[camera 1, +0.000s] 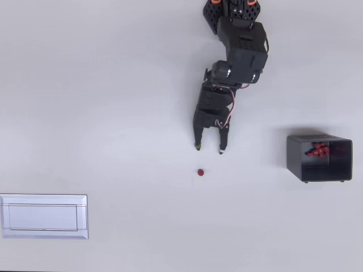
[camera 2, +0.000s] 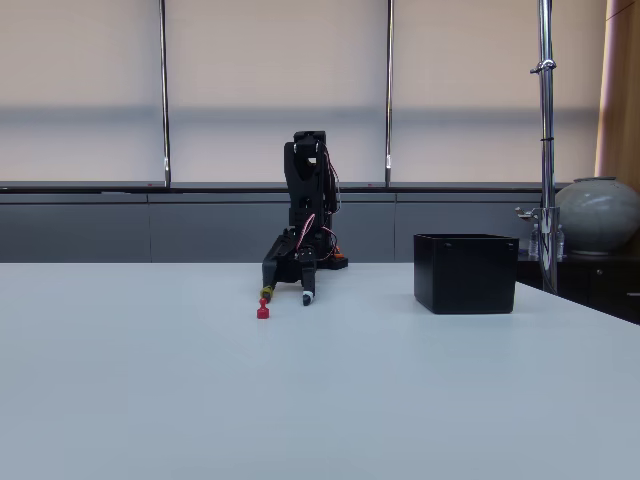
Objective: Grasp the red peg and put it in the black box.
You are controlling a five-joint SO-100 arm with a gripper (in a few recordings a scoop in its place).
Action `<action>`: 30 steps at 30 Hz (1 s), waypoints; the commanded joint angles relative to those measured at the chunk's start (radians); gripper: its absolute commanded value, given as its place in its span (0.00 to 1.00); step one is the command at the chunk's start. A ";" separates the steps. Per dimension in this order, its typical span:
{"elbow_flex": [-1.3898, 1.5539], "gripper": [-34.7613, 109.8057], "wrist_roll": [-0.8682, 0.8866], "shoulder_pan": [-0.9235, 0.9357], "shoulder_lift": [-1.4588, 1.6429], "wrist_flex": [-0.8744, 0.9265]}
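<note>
A tiny red peg (camera 1: 201,172), a round dot from overhead and a small knobbed post (camera 2: 263,310) in the fixed view, stands upright on the white bench (camera 1: 113,113), just ahead of the black arm's tool (camera 1: 209,149), whose two fingers are spread apart and empty. The small black thin-walled box (camera 1: 319,158), well apart, holds other red pegs (camera 1: 317,150).

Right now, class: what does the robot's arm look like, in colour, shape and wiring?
The arm is black and blocky, with orange parts at its base and red and white cables along it. The gripper has two slim black jaws, one tipped yellowish, one white.
</note>
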 commanded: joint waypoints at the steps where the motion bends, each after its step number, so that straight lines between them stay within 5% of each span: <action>1: 0.074 0.41 -0.018 0.006 0.029 -0.028; 30: 0.261 0.40 -0.060 0.018 0.078 0.141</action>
